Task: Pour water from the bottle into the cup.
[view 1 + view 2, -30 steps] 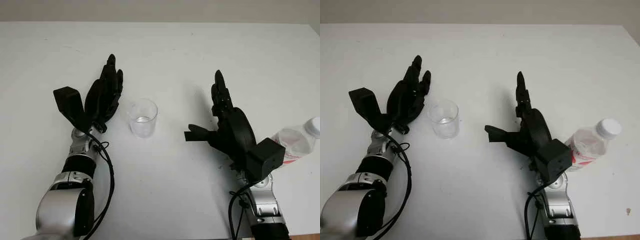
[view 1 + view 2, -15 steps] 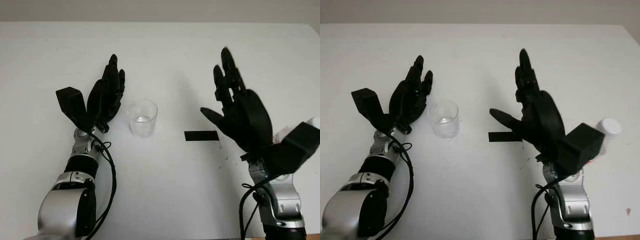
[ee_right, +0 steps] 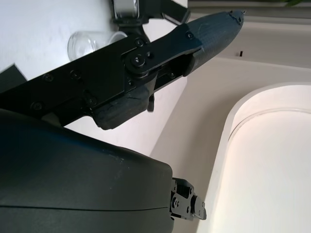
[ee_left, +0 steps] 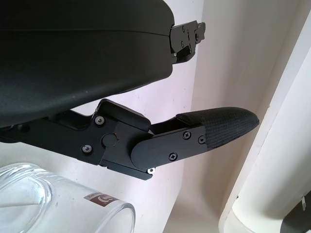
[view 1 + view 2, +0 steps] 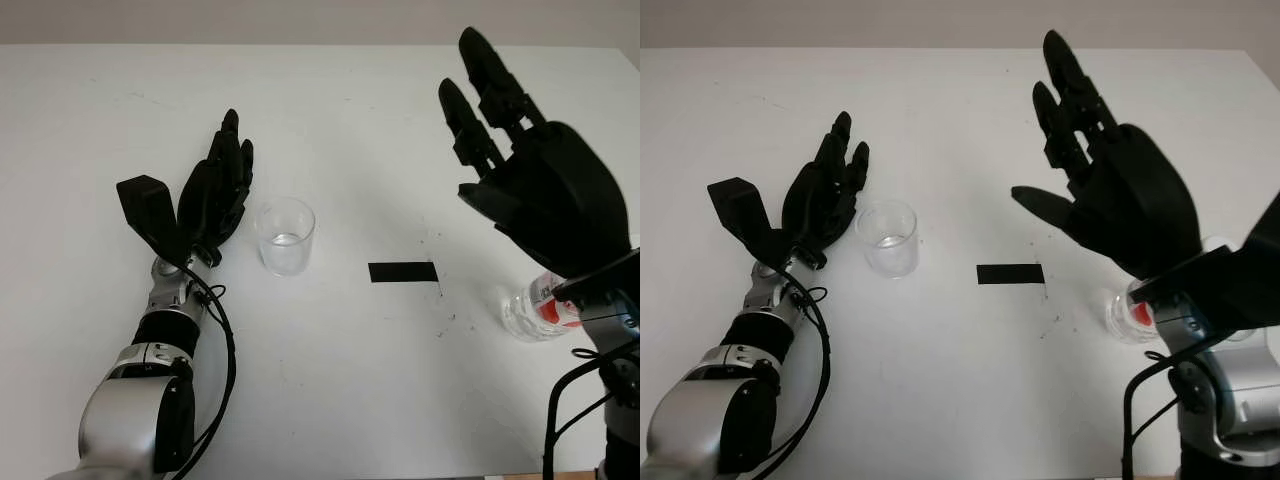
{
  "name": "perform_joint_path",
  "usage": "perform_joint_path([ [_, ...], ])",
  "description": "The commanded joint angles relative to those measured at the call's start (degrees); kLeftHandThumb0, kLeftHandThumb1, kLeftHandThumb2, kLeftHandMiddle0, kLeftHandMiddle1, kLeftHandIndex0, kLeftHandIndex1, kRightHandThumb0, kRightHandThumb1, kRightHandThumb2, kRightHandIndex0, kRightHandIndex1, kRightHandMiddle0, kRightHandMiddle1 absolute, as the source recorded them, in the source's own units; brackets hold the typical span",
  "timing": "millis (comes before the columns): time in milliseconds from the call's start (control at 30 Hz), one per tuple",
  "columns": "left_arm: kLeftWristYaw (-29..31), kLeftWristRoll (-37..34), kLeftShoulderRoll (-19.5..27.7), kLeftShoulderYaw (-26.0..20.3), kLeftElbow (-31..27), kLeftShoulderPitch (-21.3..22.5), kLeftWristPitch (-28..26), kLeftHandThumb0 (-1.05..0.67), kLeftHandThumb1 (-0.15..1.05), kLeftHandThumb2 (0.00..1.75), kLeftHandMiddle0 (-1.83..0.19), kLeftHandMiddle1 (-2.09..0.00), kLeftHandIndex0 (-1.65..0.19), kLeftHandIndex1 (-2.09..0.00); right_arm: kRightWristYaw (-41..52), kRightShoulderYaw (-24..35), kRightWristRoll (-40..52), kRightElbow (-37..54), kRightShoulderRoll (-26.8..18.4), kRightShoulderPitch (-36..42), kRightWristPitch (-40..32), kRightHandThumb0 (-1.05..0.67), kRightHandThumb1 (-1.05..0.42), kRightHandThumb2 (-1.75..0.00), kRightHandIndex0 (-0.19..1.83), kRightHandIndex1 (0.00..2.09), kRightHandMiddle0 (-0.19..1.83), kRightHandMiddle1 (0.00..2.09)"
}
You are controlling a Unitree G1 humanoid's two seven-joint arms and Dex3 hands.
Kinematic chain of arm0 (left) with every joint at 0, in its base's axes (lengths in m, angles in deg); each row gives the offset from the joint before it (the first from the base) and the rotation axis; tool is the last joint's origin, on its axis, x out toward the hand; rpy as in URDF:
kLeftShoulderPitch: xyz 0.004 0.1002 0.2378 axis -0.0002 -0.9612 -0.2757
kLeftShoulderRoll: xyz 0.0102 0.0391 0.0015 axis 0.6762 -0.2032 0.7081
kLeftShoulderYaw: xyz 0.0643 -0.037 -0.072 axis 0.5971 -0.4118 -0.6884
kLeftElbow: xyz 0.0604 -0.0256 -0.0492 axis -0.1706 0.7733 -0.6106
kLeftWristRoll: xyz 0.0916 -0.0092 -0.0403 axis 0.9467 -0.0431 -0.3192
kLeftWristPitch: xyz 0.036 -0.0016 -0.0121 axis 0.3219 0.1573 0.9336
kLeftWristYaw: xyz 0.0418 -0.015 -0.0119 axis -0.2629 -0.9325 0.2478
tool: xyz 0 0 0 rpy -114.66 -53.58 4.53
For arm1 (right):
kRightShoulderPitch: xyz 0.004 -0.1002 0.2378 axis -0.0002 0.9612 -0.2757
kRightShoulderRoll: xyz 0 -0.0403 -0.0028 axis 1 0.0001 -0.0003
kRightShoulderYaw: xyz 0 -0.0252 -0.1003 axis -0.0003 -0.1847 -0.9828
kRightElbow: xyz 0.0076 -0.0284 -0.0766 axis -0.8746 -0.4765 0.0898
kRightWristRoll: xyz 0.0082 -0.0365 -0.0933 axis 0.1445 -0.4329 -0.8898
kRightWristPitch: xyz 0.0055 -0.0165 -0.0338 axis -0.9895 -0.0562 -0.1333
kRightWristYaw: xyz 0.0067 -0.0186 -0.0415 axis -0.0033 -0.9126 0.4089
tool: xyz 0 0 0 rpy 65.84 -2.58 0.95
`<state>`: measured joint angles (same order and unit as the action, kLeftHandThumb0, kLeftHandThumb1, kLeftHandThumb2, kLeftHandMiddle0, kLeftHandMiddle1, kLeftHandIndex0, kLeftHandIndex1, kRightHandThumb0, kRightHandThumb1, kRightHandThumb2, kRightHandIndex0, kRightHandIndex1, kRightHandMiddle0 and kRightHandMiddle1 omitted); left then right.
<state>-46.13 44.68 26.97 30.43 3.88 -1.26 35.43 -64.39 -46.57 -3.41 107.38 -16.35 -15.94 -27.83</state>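
One clear plastic bottle stands on the white table at its right side, near the front edge. Its wall is transparent and a label with red on it wraps the part that can be seen; its upper part, and whether it carries a cap, is hidden behind the right hand and wrist.

One clear cup stands upright left of the table's middle. It is a straight-sided tumbler with a thick see-through base, and whether it holds any water cannot be told. In the left wrist view its rim sits close under the left hand's fingers, with a small dark red mark on its side.

One short black strip of tape lies flat on the table between the cup and the bottle, apart from both.

The left hand is just beside the cup on its left, open, with nothing in it.

The right hand is raised above the right side of the table, over the bottle and not touching it, palm turned toward the middle; it is open and grasps nothing
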Motion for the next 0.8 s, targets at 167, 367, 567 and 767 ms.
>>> perform_joint_path([
  [167, 0.4, -0.3, -0.6, -0.2, 1.4, 0.8, -0.1, -0.83, 1.05, 0.68, 0.19, 0.0, 0.19, 0.0, 2.4, 8.1, 4.5, 4.9, -7.7, -0.7, -2.4, -1.02, -0.97, -0.06, -0.19, 0.0, -0.19, 0.0],
  [367, 0.2, -0.3, -1.0, -0.4, 1.6, 0.8, 0.1, -0.85, 1.05, 0.67, 0.19, 0.0, 0.19, 0.0, 0.6, 15.3, 9.5, 7.9, -10.4, 0.6, -5.1, -1.05, -0.96, -0.05, -0.19, 0.0, -0.19, 0.0],
  [567, -0.1, -0.1, -0.9, -0.4, 1.5, 0.6, -0.1, -0.85, 1.05, 0.68, 0.19, 0.0, 0.19, 0.0, -3.7, 22.7, 10.1, 11.1, -10.4, 4.2, -5.5, -0.98, -0.97, -0.06, -0.19, 0.0, -0.19, 0.01],
  [767, 0.2, -0.2, -0.5, -0.7, 1.8, 1.0, -0.6, -0.85, 1.05, 0.68, 0.19, 0.0, 0.19, 0.0, -4.5, 26.8, 8.2, 11.9, -10.5, 9.7, -4.2, -1.04, -1.01, -0.06, -0.19, 0.0, -0.19, 0.0],
])
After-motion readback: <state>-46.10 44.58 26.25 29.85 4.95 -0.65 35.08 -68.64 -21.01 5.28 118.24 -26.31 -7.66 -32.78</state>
